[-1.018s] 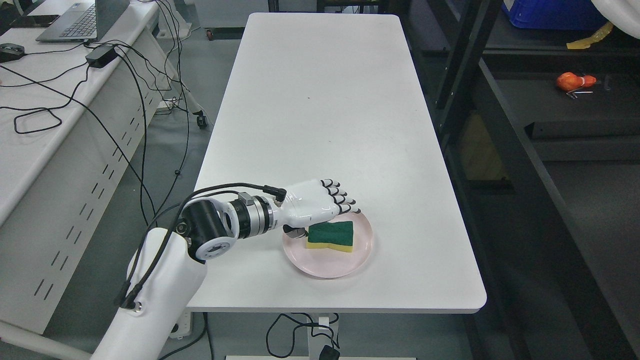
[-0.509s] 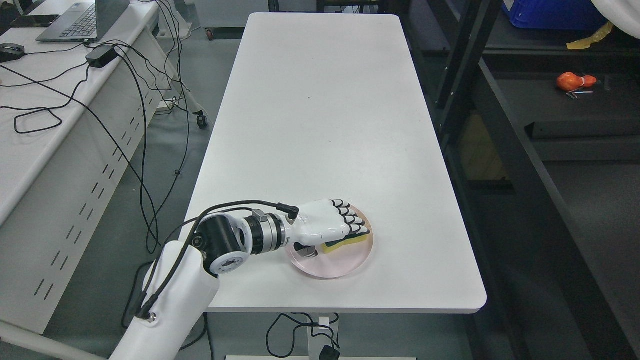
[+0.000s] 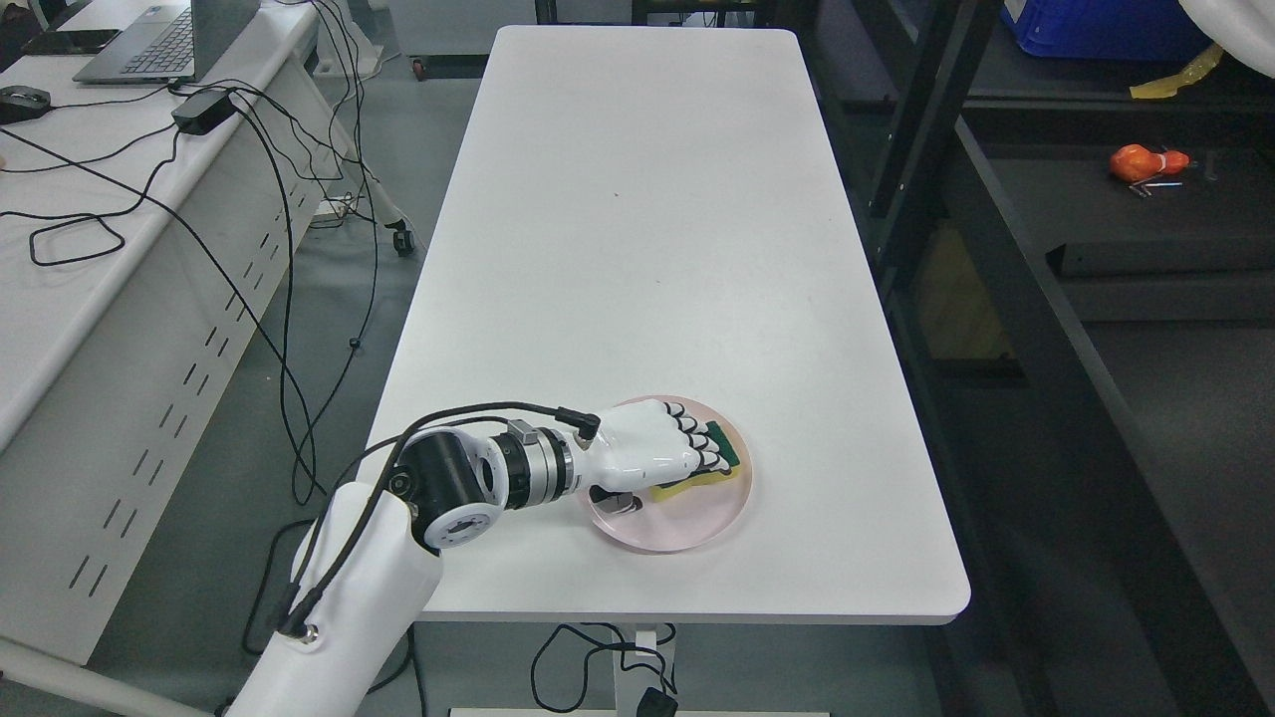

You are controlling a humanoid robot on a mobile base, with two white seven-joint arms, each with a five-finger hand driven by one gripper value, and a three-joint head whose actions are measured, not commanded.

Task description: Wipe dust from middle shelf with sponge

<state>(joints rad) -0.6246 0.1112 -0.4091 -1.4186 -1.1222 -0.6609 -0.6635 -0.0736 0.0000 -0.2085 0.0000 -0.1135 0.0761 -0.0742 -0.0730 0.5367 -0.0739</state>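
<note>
I see the left robot hand (image 3: 662, 453) lying palm-down over the sponge (image 3: 725, 456), which sits in the pink plate (image 3: 687, 528) at the near end of the white desk (image 3: 637, 229). The fingers (image 3: 705, 445) are curled down over the sponge's top and far edge, and the thumb (image 3: 616, 501) sits low at the plate's near left. It looks like a closing grasp on the sponge, though I cannot tell how firmly it grips. Only a strip of the sponge shows: green scrub face at the fingertips, yellow foam along the near side under the palm. The sponge rests inside the plate, not lifted as far as I can judge.

The left arm comes in from the lower left, with its black cable looping over the wrist. The right arm is not in view.

The dark shelf rack (image 3: 996, 249) stands just right of the desk. An orange object (image 3: 1144, 161) lies on one of its shelves. A second desk (image 3: 90, 249) with cables and a laptop (image 3: 159, 40) stands to the left
</note>
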